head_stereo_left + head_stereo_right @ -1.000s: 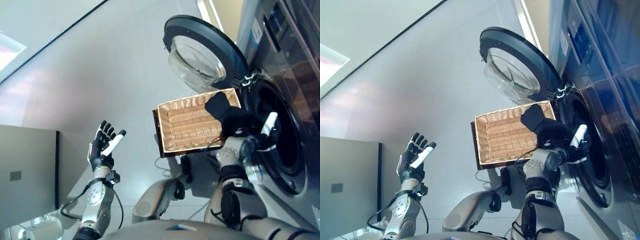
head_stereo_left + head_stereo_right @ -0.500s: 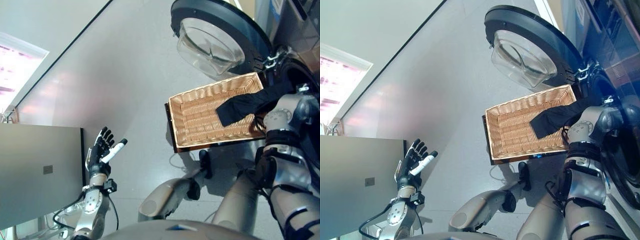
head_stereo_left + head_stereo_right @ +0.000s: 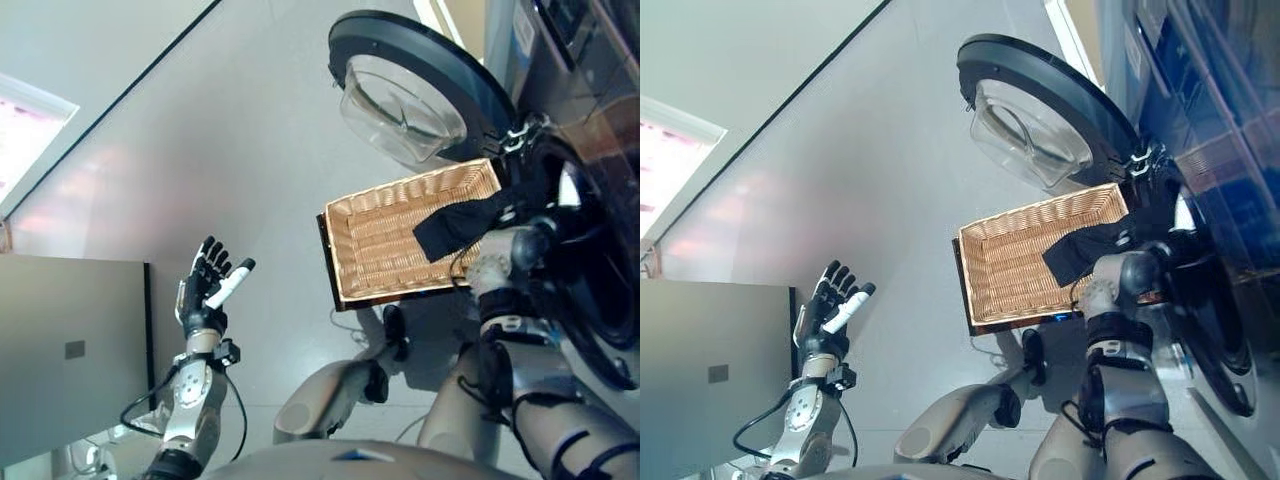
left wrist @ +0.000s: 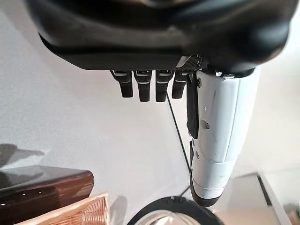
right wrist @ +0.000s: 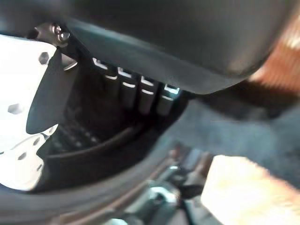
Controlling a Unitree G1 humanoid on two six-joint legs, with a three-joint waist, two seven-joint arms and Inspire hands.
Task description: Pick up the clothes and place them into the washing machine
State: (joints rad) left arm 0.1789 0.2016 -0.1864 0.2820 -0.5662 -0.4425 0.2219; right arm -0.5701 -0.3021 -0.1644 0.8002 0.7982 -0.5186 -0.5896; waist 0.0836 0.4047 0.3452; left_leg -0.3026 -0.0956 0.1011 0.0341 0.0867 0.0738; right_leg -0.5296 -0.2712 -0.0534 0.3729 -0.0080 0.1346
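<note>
A dark cloth (image 3: 455,225) lies in the right end of a wicker basket (image 3: 385,240). My right hand (image 3: 545,215) reaches past it into the mouth of the washing machine drum (image 3: 590,280), white thumb up. In the right wrist view the right hand (image 5: 187,42) has straight fingers (image 5: 140,91) pointing into the dark drum. The cloth (image 5: 243,126) lies beside them, not between them. My left hand (image 3: 205,290) is raised far to the left, open and empty; the left wrist view of the left hand (image 4: 154,37) shows the same.
The round washer door (image 3: 410,90) stands swung open just beyond the basket. A grey cabinet (image 3: 60,360) sits at the lower left. Pale floor (image 3: 200,130) spreads between the cabinet and the basket.
The camera has shifted between frames. My right hand has gone from above the basket to the drum mouth, the dark cloth lying in the basket. The left hand stays raised.
</note>
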